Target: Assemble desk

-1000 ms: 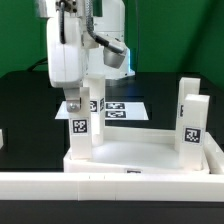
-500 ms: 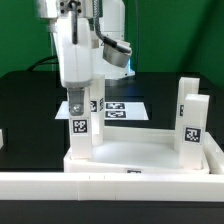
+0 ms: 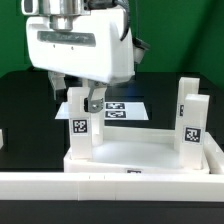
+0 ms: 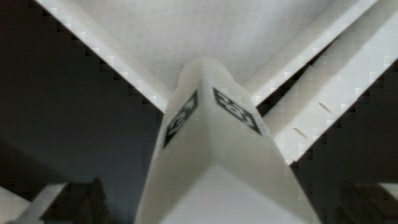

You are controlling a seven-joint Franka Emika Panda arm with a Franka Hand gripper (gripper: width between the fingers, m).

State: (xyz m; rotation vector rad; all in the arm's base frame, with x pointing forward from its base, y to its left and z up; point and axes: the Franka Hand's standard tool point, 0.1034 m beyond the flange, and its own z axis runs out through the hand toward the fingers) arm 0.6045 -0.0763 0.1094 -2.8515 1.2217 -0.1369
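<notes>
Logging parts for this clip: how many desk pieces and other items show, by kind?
Desk top: 1
Legs standing on the top: 4, two at the exterior view's left, two at its right
Marker board: 1
Gripper: 1, open above a left leg
Total: 7

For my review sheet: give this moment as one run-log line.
gripper: open, above leg | leg: upright in desk top's corner, released | other three legs: upright at other corners | desk top: on table

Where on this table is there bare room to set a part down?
Bare black table lies at the exterior view's left of the desk top. Inside the top, between the four standing legs, is free. Around the tool is crowded.
</notes>
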